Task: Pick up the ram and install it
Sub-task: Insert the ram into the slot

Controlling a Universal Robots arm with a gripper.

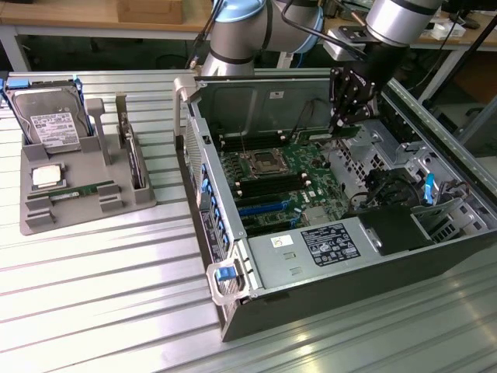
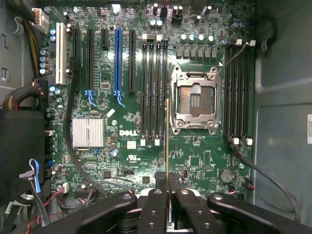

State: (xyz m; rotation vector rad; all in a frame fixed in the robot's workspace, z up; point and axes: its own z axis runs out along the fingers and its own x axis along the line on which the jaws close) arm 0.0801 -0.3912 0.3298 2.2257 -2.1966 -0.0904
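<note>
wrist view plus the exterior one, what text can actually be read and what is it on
"DELL": white print on the green motherboard, in the wrist view.
Too small or blurred to read: the black label on the power supply, the white label on the hard drive, the white sticker on the case wall, and the motherboard's fine white markings.

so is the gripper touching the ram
Touching. In the wrist view the gripper pinches the ram edge-on, no gap either side.

The ribbed metal table (image 1: 101, 295) is gleaming at the exterior view's lower left; the grey plastic tray (image 1: 116, 203) is looking matt, the black hand (image 2: 168, 195) smooth.
</note>
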